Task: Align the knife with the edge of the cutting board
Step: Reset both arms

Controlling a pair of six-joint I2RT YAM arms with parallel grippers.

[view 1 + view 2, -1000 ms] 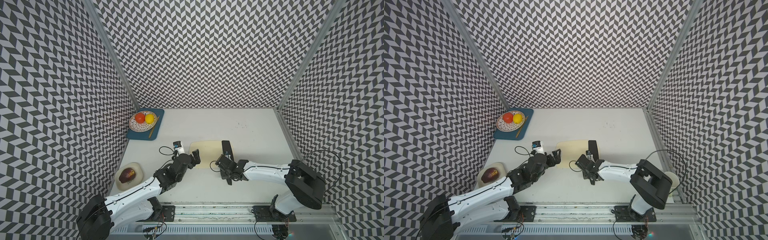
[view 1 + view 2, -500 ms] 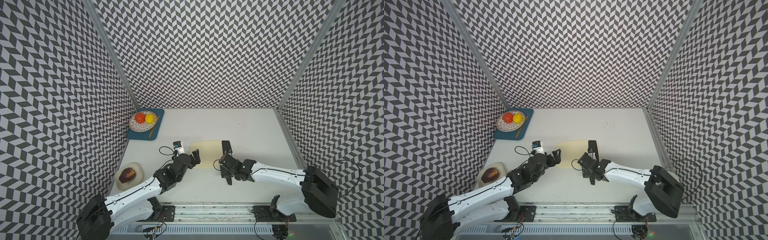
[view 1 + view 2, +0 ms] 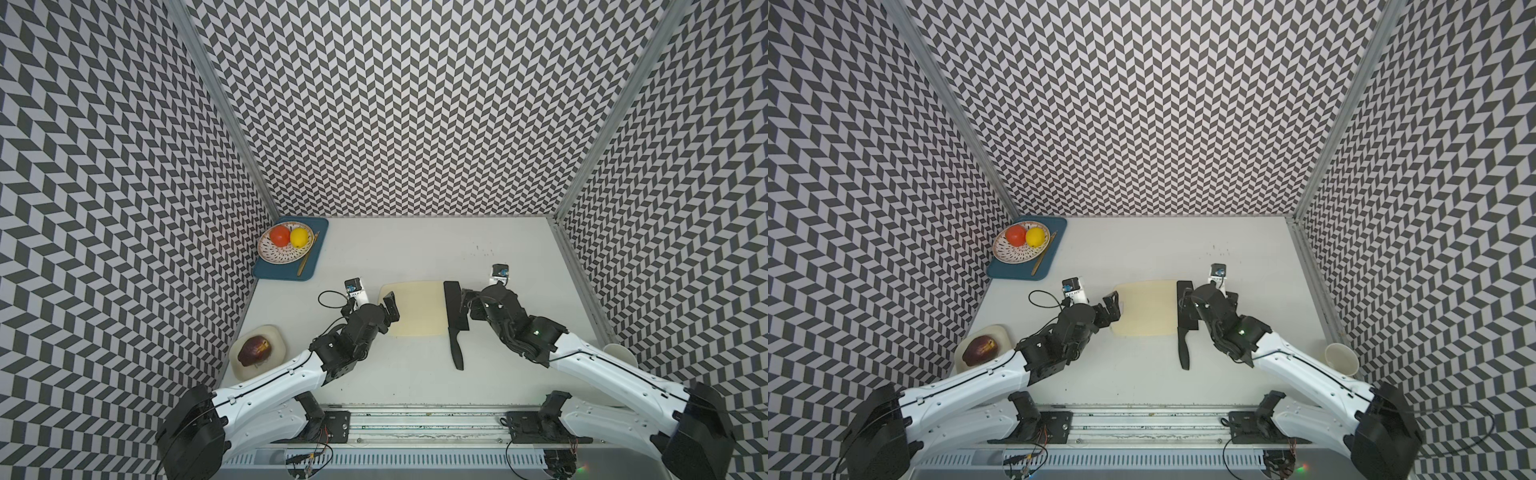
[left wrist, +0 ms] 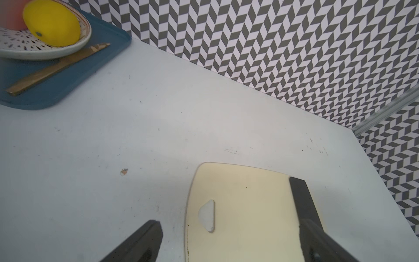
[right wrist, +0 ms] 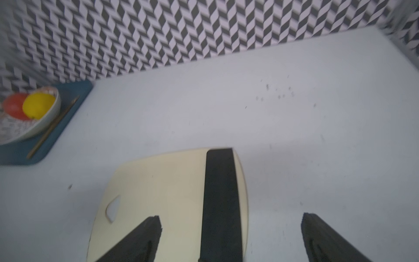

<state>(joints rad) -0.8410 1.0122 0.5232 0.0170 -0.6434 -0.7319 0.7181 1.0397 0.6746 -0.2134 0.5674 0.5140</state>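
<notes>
The pale cream cutting board (image 3: pixel 415 309) (image 3: pixel 1144 309) lies flat mid-table. The black knife (image 3: pixel 456 316) (image 3: pixel 1185 324) rests along its right edge, blade on the board, handle reaching past the near edge onto the table. My right gripper (image 3: pixel 467 303) (image 5: pixel 231 217) hovers open over the blade (image 5: pixel 221 192), touching nothing. My left gripper (image 3: pixel 390 311) (image 4: pixel 229 226) is open at the board's left end, by the triangular hole (image 4: pixel 207 215); one of its fingers (image 4: pixel 317 240) overlaps the knife (image 4: pixel 301 199) in the left wrist view.
A dark blue tray (image 3: pixel 313 266) in the far left corner holds a patterned bowl (image 3: pixel 274 255) with a tomato and a lemon, plus a thin golden utensil (image 3: pixel 306 253). A pale dish (image 3: pixel 279 338) with a dark red fruit sits front left. A cream cup (image 3: pixel 1341 359) stands at the right.
My right gripper has opened, let go of the knife's handle and shifted back beside the blade; its arm has swung out to the right. The left arm has not moved.
</notes>
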